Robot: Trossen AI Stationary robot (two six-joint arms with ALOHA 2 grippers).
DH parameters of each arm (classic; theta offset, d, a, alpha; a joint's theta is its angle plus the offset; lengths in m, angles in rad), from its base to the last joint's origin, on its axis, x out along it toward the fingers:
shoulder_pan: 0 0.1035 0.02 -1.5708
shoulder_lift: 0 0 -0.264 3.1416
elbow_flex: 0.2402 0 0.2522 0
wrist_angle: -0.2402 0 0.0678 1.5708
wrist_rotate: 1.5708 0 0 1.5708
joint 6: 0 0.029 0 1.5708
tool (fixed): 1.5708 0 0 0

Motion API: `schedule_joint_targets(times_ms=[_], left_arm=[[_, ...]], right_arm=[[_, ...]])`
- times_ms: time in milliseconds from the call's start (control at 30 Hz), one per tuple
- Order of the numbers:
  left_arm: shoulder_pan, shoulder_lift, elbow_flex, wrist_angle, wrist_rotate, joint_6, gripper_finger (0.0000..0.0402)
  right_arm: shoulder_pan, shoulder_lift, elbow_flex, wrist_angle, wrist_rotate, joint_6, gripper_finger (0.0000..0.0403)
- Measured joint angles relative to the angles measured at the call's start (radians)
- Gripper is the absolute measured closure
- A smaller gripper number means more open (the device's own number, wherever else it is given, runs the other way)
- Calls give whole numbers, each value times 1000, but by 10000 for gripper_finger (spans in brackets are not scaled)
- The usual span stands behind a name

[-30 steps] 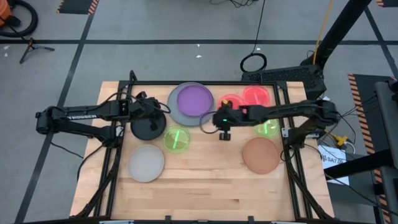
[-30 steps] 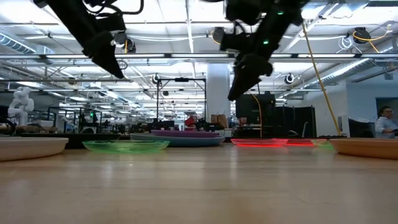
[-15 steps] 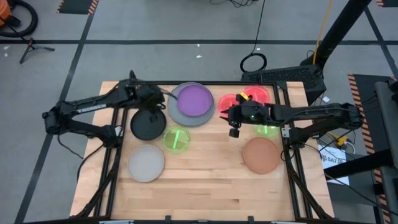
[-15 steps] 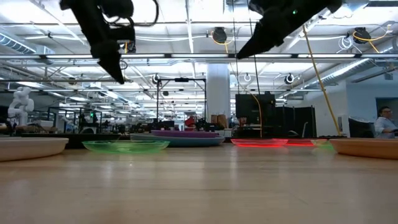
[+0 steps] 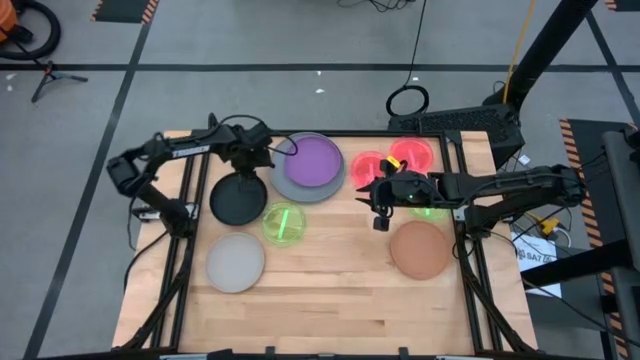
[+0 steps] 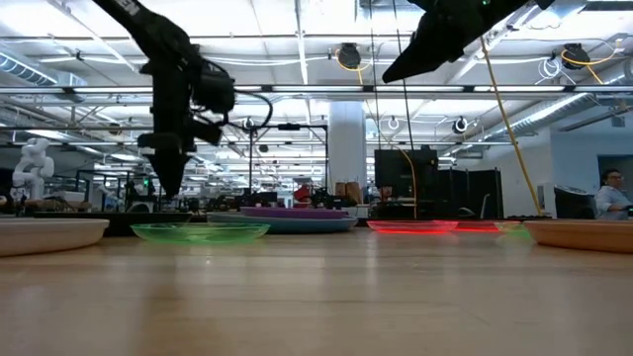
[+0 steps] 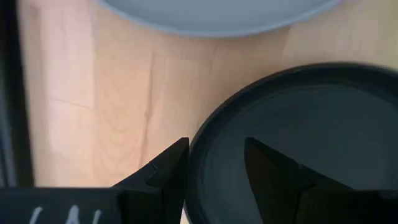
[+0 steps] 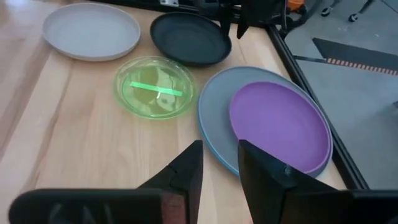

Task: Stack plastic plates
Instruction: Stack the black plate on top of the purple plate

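Plates lie flat on the wooden table. A purple plate (image 5: 315, 160) sits on a large grey plate (image 5: 290, 185). Nearby are a black plate (image 5: 238, 200), a small green plate (image 5: 283, 222), a pale grey plate (image 5: 235, 262), a brown plate (image 5: 418, 248), red plates (image 5: 410, 152) and a second green plate (image 5: 432, 208) partly under the right arm. My left gripper (image 5: 248, 168) (image 7: 214, 165) is open, pointing down, with one finger on each side of the black plate's far rim (image 7: 199, 143), still above it (image 6: 168, 186). My right gripper (image 5: 380, 212) (image 8: 221, 163) is open, empty and raised mid-table.
A dark metal frame (image 5: 460, 240) borders the table on its left, right and far sides. Bare wood (image 5: 330, 280) lies along the near edge between the pale grey and brown plates. Cables run along the left arm. A person (image 6: 615, 193) stands far off in the room.
My left gripper has moved toward the far edge and come down over the black plate's far rim, while its elbow has swung in to the right. My right gripper has risen and drawn a little toward the right edge. No plate has moved.
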Motion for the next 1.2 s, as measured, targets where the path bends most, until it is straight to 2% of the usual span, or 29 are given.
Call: schedule_joint_targets(times_ms=[333,700,1200], left_arm=[[30,96,0,12,15,22,241],[37,107,1,40,110,44,241],[37,107,1,37,110,47,241]], right_arm=[[3,0,0,-12,1,-2,310],[3,0,0,-37,3,8,310],[3,0,0,-36,3,9,310]])
